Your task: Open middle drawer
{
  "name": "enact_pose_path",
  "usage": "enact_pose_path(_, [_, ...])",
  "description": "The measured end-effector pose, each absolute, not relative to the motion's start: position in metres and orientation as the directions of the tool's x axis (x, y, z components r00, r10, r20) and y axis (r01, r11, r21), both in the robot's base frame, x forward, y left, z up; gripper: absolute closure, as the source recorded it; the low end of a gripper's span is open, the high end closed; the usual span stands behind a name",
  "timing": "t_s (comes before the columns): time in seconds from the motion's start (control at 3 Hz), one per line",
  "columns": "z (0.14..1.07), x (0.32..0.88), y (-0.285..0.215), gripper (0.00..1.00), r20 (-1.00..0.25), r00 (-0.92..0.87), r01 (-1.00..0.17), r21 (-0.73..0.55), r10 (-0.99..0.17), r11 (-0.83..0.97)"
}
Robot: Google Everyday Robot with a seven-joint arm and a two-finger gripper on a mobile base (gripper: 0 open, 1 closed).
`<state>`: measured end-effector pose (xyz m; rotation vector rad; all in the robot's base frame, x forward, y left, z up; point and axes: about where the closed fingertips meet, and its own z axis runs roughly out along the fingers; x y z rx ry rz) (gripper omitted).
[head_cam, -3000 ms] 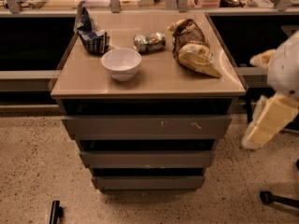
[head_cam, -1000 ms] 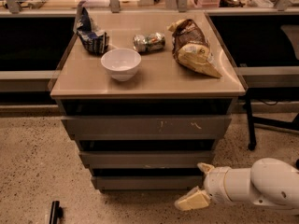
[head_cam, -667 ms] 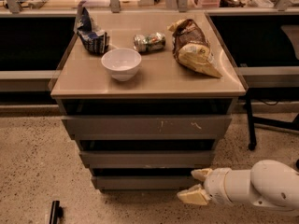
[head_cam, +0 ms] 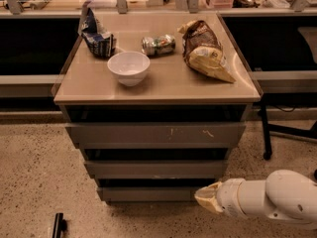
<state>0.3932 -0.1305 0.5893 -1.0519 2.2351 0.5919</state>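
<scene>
The middle drawer point(head_cam: 156, 169) likely slides stiff and handle-less; hook its top lip. The gripper point(head_cam: 207, 197) sits low at near right, jaws nearly shut

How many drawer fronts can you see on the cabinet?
3, stacked: the scratched top drawer, the middle drawer under it, and the bottom drawer lowest. None looks hidden. The gripper sits low, by the bottom drawer's right end.

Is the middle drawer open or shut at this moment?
Shut: the middle drawer shows only its flat front, no interior. The claw is lower, by the right end of the bottom drawer.
</scene>
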Motion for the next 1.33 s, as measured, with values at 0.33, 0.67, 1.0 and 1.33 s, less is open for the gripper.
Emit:
enact_pose_path(0.33, [0.587,0.395,-0.130,1.00,-0.676,-0.510,-0.795,0.135,-0.531,0.592])
enact_pose_path(0.67, [0.581,0.407,-0.137,1.00,-0.718,-0.494,-0.765,0.091,-0.491,0.637])
enact_pose_path(1.0, [0.574,0.438,-0.153,1.00,-0.792,-0.429,-0.715,0.004,-0.434,0.699])
enact_pose_path(1.33, [0.567,0.468,-0.168,1.00,-0.841,-0.379,-0.674,-0.035,-0.386,0.738])
